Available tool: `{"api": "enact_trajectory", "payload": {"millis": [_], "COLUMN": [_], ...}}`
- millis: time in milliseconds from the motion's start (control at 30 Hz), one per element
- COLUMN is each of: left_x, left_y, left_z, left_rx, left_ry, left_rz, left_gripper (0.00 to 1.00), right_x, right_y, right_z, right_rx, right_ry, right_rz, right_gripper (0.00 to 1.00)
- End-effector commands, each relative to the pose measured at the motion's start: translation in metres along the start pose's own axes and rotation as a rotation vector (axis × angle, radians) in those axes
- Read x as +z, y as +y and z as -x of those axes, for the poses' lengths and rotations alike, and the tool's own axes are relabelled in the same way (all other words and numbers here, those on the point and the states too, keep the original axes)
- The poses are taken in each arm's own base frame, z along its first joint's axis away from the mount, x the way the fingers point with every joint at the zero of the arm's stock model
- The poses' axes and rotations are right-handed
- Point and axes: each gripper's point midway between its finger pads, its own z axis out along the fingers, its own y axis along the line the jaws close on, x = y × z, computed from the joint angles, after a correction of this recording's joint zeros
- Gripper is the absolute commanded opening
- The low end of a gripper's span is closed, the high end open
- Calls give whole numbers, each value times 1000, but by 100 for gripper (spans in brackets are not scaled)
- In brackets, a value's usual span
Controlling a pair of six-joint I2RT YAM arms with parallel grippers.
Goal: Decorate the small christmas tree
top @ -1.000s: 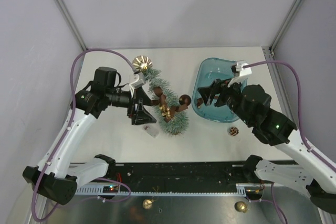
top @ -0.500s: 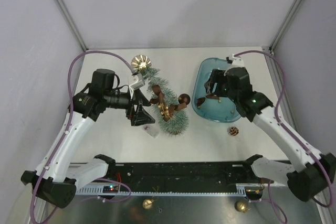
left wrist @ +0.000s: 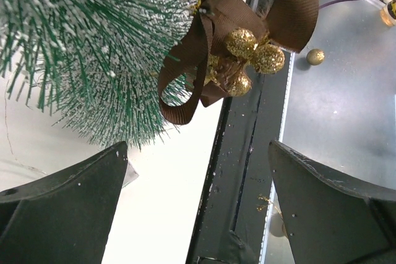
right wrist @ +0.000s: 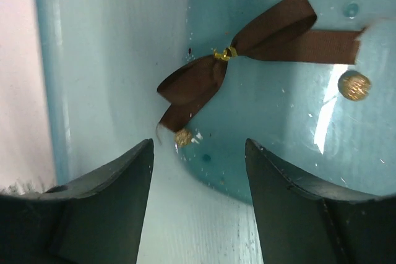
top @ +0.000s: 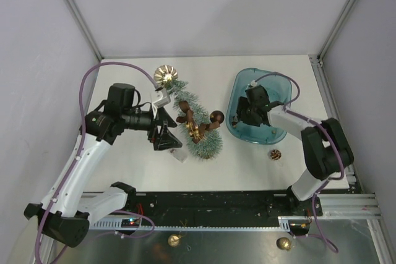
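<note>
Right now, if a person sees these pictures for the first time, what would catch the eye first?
Most striking is the small christmas tree in the middle of the table, with a brown bow with gold balls on its branches and a shiny gold ornament at its tip. The open left gripper is close beside it. To the right, the open right gripper hangs over a blue tray holding another brown bow.

The small christmas tree (top: 209, 143) is dark green with white frost on its bristle tips, and it carries a plain brown ribbon bow (left wrist: 185, 72) with glittery gold balls (left wrist: 253, 54); at its 11 o'clock end shines a gold ornament (top: 166, 74). At 3 o'clock of it the tray (top: 238, 85) is transparent blue, with a second brown bow (right wrist: 260, 32) and a gold ball (right wrist: 354, 85) inside. The desk (top: 247, 165) is plain white.
</note>
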Motion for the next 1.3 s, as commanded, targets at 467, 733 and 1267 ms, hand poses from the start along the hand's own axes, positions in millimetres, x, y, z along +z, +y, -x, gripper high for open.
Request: {"api": "enact_trajectory", "payload": {"millis": [467, 733, 1267], "left_x": [2, 2, 5], "left_y": [-2, -1, 1], "left_z": [-7, -5, -1], "left_rx": [25, 40, 38], "left_ry": [17, 14, 14], "left_rz": [-18, -26, -46], "left_gripper": [99, 100, 100], "right_x": [43, 0, -72], "right_y": [-2, -4, -1], "right_z": [30, 66, 79], "right_rx": [99, 74, 51], "right_ry": [-115, -235, -298], "right_rz": [21, 15, 63], "right_gripper": [18, 0, 37]}}
